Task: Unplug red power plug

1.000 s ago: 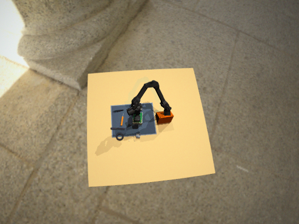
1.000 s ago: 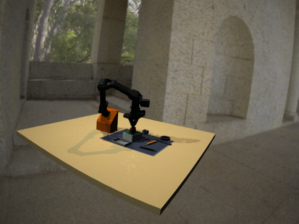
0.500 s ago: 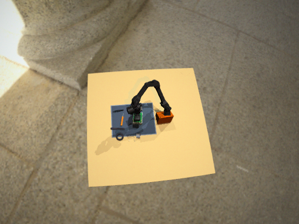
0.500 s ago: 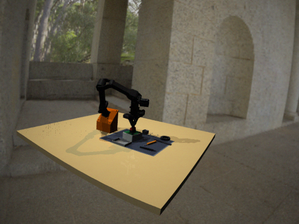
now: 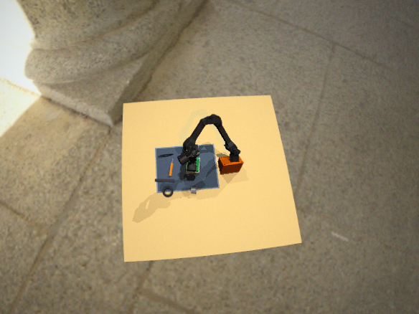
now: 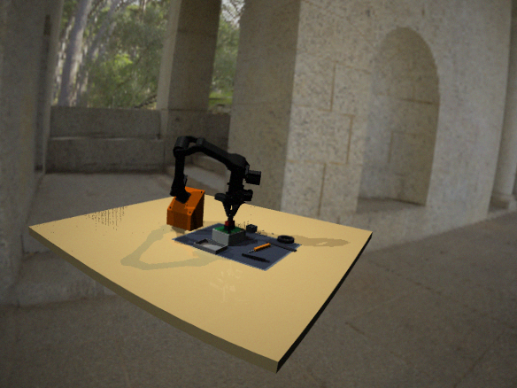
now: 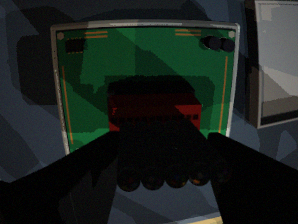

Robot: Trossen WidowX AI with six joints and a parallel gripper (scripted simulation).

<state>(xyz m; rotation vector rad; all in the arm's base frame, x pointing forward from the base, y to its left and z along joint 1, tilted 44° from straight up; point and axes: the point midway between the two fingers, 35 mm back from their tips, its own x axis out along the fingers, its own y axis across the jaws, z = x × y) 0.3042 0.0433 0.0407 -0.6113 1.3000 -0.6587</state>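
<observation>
One red power plug [image 6: 229, 223] [image 7: 150, 107] sits on the green circuit board [image 5: 198, 164] [image 6: 219, 228] [image 7: 150, 60], and our tool [image 5: 191, 161] [image 6: 229, 220] [image 7: 164, 143] is clamped on it from above. The fingers stand partly apart, kept at that width by the plug's body, one on either side. We point the tool downward, probably so that both fingers can press the plug's flanks evenly and pass a rocking force into it. Dark cables [image 7: 160, 150] run out of the plug between the fingers.

As far as we can see, the plug is in its socket; whether it has loosened at all, we cannot tell. The board rests on a blue-grey mat [image 5: 163, 168] [image 6: 239, 257] [image 7: 30, 120], and beside the board is the grey tray [image 6: 215, 251] [image 7: 254, 100], close enough that the carry should be short. An orange-handled knife [image 5: 171, 169] [image 6: 262, 247] lies on another side of the board.

We judge the grasp made and the loosening next: small tilts back and forth, then a lift. Too hard a pull might drag the board along or slip the fingers off.
</observation>
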